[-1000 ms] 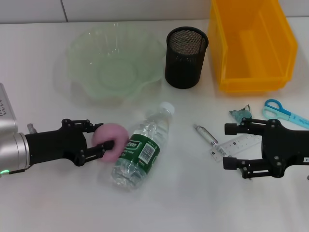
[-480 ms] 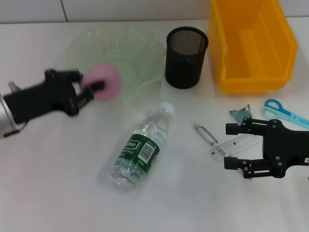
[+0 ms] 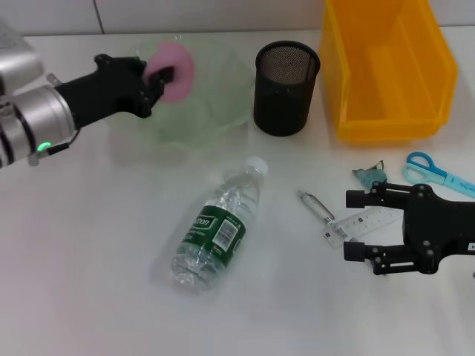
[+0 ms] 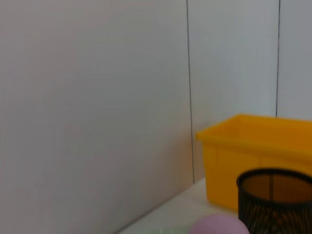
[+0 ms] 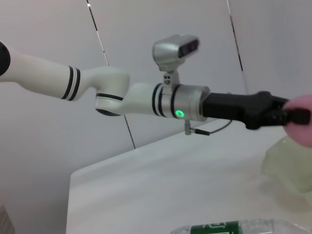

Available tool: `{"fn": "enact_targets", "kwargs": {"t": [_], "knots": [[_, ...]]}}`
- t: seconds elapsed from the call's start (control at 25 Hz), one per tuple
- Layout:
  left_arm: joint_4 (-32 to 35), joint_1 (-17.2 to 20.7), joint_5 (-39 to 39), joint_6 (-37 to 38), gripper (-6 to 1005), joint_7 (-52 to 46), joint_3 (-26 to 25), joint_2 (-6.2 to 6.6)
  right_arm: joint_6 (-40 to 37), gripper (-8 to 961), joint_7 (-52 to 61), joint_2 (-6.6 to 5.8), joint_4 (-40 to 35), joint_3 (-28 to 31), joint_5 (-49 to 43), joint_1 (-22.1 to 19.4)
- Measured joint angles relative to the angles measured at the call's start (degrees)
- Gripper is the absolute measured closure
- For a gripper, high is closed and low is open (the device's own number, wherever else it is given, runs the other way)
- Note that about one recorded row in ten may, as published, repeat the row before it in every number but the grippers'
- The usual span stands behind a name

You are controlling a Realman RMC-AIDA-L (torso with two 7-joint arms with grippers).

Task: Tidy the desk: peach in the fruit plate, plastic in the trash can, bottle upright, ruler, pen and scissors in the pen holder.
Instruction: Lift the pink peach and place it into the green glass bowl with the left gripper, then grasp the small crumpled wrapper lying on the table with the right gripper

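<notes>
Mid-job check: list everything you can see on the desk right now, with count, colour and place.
Round peach: 1, pink, held over the plate.
Wavy glass fruit plate: 1, pale green, back left.
Mesh pen holder: 1, black, back centre.
Plastic bin: 1, yellow, back right.
Water bottle: 1, clear with green label, lying centre.
Pen: 1, silver, right of bottle.
Clear ruler: 1, beside the pen.
Plastic scrap: 1, teal, right.
Scissors: 1, blue, far right.
Left gripper: black, shut on peach.
Right gripper: black, open at the ruler.
</notes>
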Motion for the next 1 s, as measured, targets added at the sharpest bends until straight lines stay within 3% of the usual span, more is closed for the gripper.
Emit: {"fn": "enact_targets", "kwargs": {"t": [0.04, 0.08, 0.2, 0.36, 0.8, 0.96, 1.0], "knots": [[0.0, 0.0, 0.0, 0.0, 817, 0.0, 0.0, 0.0, -0.01, 114, 0.16, 0.0, 0.0, -0.01, 0.0, 0.01], [-0.14, -1.0, -0.39, -6.28, 808, -1.47, 5.72, -0.34, -0.01, 114, 0.22, 0.0, -0.01, 0.01, 0.0, 0.03], [-0.14, -1.24, -0.52, -8.32, 780, -2.09, 7.11, -0.39, -0.01, 114, 0.22, 0.0, -0.02, 0.04, 0.0, 0.08], [-0.12, -1.25, -0.98, -9.35, 611, -2.64, 7.6, -0.4, -0.04, 114, 0.24, 0.01, -0.01, -0.05, 0.01, 0.19], [0.33, -0.42, -1.43, -7.64, 298, -2.55, 7.78, -0.35, 0.35, 114, 0.28, 0.01, 0.0, 0.01, 0.1, 0.13], [3.21, 1.84, -2.25, -1.4, 131, -4.74, 7.72, -0.19, -0.39, 114, 0.27, -0.04, -0.13, 0.26, 1.51, -0.53], [4.34, 2.78, -2.94, 1.45, 131, -5.46, 7.71, -0.1, -0.54, 114, 0.28, -0.1, -0.28, 0.31, 2.55, -0.95]]}}
